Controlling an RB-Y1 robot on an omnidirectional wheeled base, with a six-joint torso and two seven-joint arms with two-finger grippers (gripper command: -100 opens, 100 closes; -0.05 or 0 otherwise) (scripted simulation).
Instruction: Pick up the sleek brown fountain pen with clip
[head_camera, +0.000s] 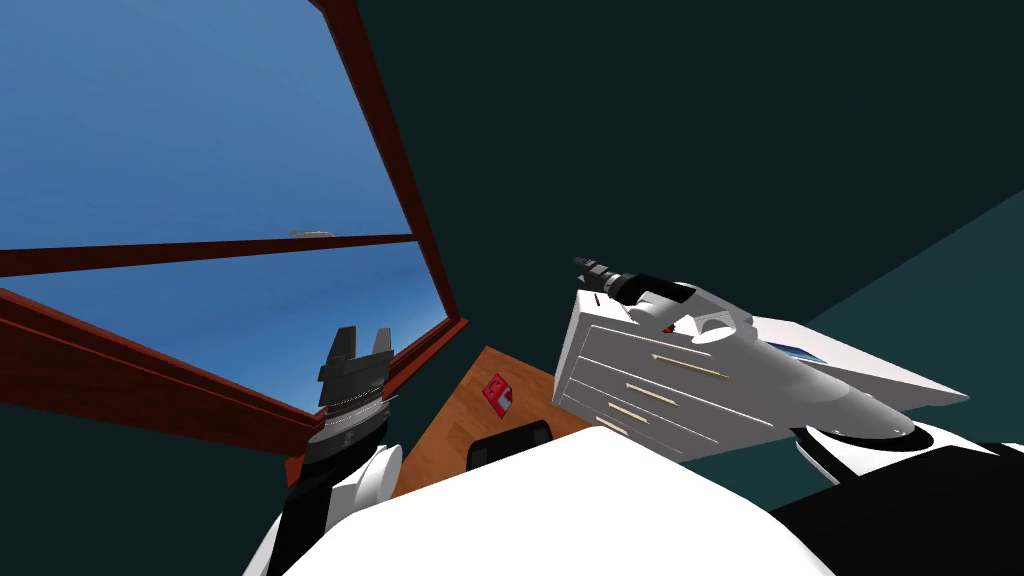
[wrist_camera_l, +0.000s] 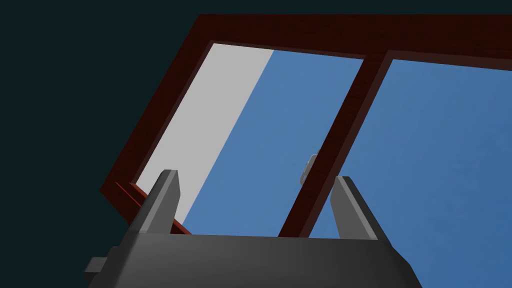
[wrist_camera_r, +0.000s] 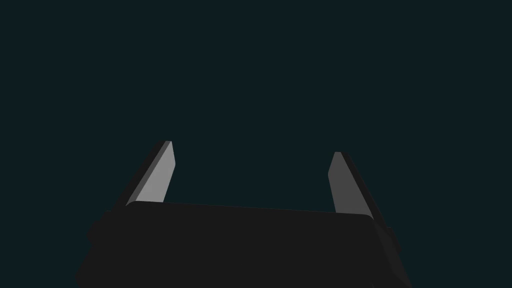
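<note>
- Jaws, right gripper (wrist_camera_r: 252, 148): wide, about a third of the wrist frame apart. Nothing between the fingers, nothing touched.
- It faces a flat dark teal surface, which the head view shows to be the wall (head_camera: 700, 150).
- Head view: the right arm reaches out over the top of a white drawer unit (head_camera: 640, 385), with the gripper above its far corner.
- Jaws, left gripper (head_camera: 363, 338): wide, empty. Arm raised on my left side.
- The pen: cannot tell where it lies.
- A bluish flat item (head_camera: 797, 350) lies on the unit's top, half hidden by the arm. Unidentified.
- On the wooden floor (head_camera: 450, 440) beside the unit: a small red object (head_camera: 498, 393).
</note>
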